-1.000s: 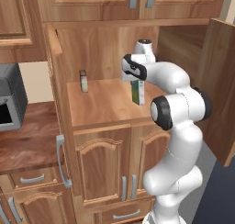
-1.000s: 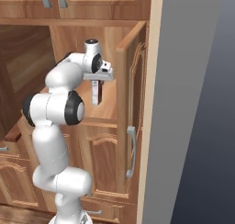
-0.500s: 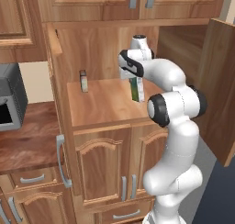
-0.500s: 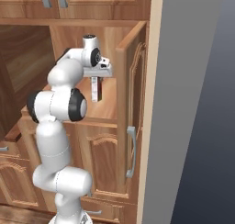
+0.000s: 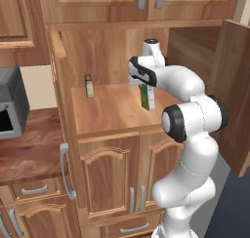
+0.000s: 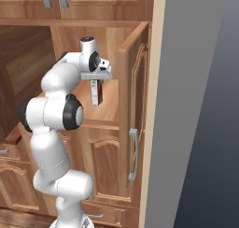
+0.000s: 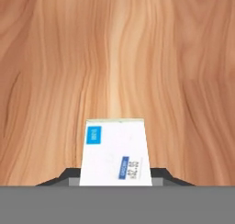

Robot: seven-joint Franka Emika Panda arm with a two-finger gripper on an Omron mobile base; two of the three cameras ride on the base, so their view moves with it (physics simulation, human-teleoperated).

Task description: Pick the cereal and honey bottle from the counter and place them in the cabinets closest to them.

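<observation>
Placing the cereal (image 5: 147, 96) on the cabinets' (image 5: 232, 90) wooden shelf (image 5: 107, 110): fingers (image 6: 96, 81) clamped on it, box upright, base not quite touching. Next: release, withdraw, then honey bottle.

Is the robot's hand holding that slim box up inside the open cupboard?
Yes, the gripper is shut on the cereal, holding it upright over the wooden shelf.
</observation>
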